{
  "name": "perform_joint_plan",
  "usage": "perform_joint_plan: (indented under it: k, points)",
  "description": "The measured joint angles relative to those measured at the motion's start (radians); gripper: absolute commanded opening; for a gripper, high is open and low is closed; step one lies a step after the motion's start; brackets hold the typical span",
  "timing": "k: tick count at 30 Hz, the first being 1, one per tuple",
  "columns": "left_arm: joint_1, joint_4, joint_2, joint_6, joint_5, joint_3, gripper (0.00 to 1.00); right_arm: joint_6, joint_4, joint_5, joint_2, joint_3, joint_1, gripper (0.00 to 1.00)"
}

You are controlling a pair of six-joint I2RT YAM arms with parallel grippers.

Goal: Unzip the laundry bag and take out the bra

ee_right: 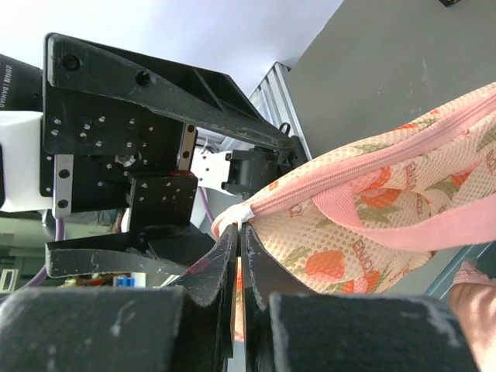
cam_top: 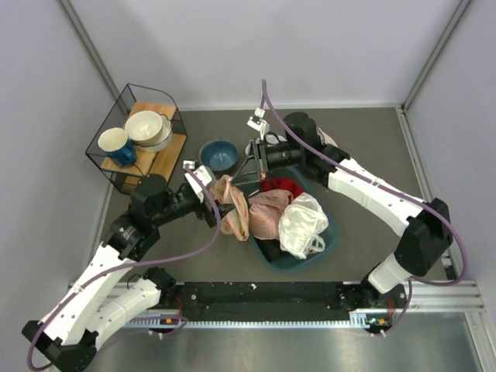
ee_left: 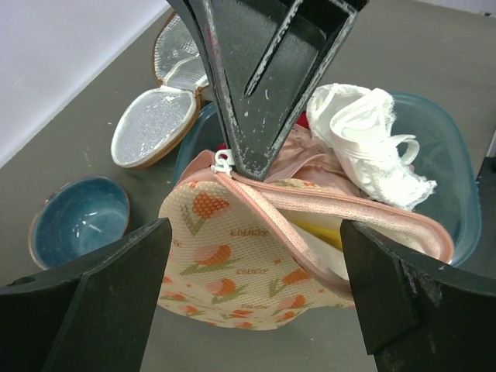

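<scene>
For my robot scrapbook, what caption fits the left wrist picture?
Open left jaws face the flowery laundry bag, which the right jaws pinch at its zip end.

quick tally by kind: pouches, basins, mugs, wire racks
pouches: 2 (laundry bag, round beige pouch)
basins: 1 (teal basin)
mugs: 1 (blue mug)
wire racks: 1 (wire rack)
total: 5

The laundry bag (ee_left: 232, 263) is seen to be of matt, open-mesh cloth with a woven zip tape, the white bundle (ee_left: 364, 139) of glossy fabric, the blue bowl (ee_left: 77, 225) shiny and glazed, the teal basin (ee_left: 442, 155) of smooth plastic.
</scene>
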State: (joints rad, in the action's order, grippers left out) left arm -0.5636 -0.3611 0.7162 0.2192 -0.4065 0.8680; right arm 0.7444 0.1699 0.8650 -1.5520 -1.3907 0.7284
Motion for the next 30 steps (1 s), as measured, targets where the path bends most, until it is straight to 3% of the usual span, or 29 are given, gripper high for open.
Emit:
perform_joint_plan:
  k: [8, 11, 22, 26, 27, 30]
  points:
    - [0.000, 0.013, -0.056, -0.109, -0.030, 0.032, 0.98, 0.000, 0.012, -0.011, 0.000, 0.000, 0.003, 0.00]
    - [0.000, 0.019, -0.055, -0.180, -0.031, 0.076, 0.93, 0.000, 0.013, -0.016, 0.000, 0.000, 0.003, 0.00]
    - [-0.030, 0.016, 0.151, -0.431, 0.122, 0.133, 0.86, 0.000, 0.019, -0.027, -0.003, -0.006, 0.006, 0.00]
    - [-0.047, 0.008, 0.147, -0.461, 0.163, 0.130, 0.75, 0.000, 0.018, -0.030, -0.003, -0.007, 0.009, 0.00]
    - [-0.050, 0.009, 0.146, -0.464, 0.170, 0.130, 0.60, 0.000, 0.018, -0.031, -0.003, -0.007, 0.009, 0.00]
    - [-0.063, 0.005, 0.145, -0.474, 0.178, 0.130, 0.40, 0.000, 0.018, -0.045, -0.006, -0.009, 0.008, 0.00]
